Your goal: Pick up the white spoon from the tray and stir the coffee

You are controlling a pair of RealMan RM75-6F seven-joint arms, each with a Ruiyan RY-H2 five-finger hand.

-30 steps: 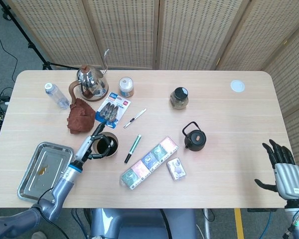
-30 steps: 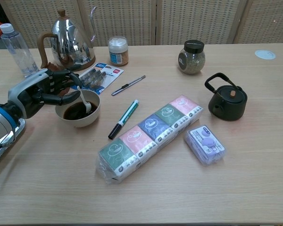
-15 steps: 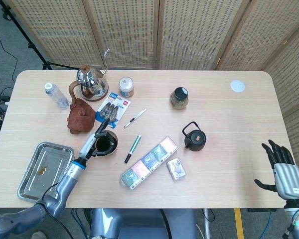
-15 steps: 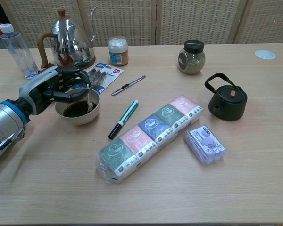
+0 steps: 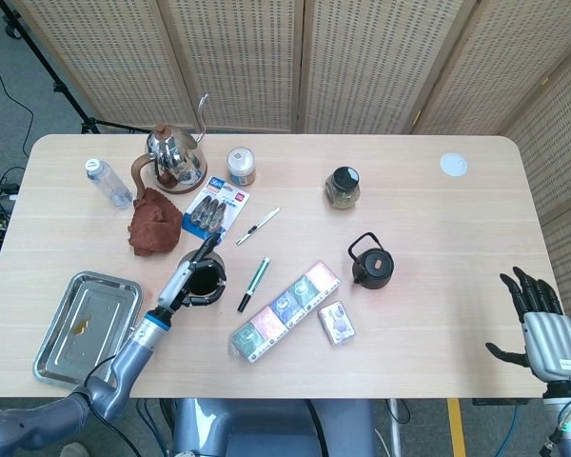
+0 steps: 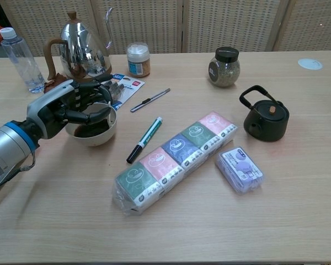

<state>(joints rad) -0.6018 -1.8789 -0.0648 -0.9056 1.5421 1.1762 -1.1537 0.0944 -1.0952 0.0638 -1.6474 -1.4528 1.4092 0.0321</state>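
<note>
Though smooth, round white cup [image 6: 94, 135]

A white ceramic bowl [image 6: 99, 136] holds dark brown coffee [image 6: 91, 131] on the pale wood-grain table [image 6: 298, 182]. The black-fingered, grey-backed left hand [image 6: 66, 107] wears a blue wrist band. A shiny silver metal tray [image 5: 84, 324] carries a small yellowish stain.

kettle [image 6: 84, 49] | bottle [image 6: 21, 59] | black teapot [image 6: 265, 119] | marker [image 6: 145, 139]
</note>
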